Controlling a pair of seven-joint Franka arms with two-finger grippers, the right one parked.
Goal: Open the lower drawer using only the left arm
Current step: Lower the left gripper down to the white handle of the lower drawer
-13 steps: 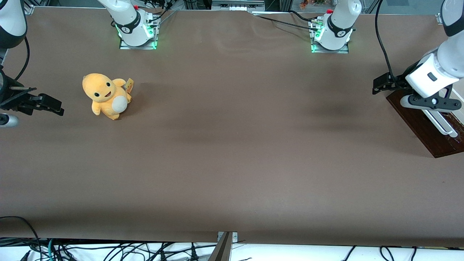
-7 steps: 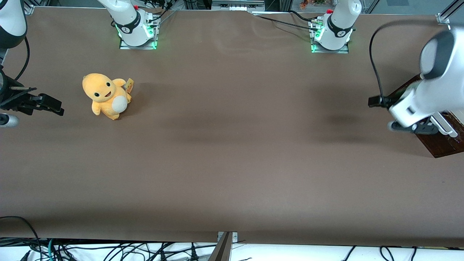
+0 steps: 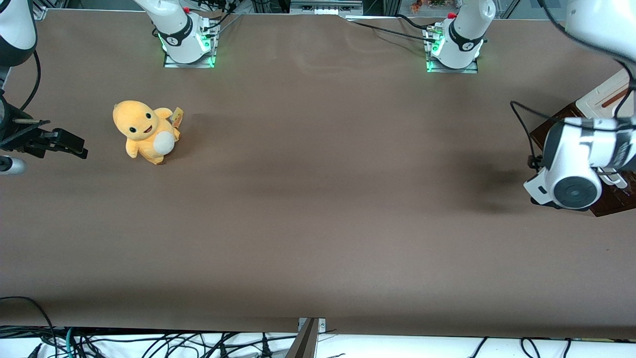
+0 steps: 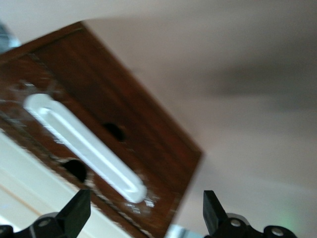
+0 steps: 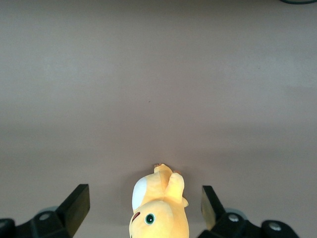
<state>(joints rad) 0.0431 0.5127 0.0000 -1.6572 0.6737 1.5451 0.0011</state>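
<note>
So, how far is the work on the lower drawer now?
Done: the left arm has reached the cabinet. In hand: its open gripper faces a white bar handle without touching it. Left: gripping the handle and pulling; whether this drawer front is the lower one is unclear.

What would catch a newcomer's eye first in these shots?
Probably the orange plush toy, alone on the brown table toward the parked arm's end. Next, the left arm bent low at the working arm's end, over the dark-brown cabinet. From its wrist, the gripper hangs with fingers spread before a drawer's white bar handle, not gripping it.
</note>
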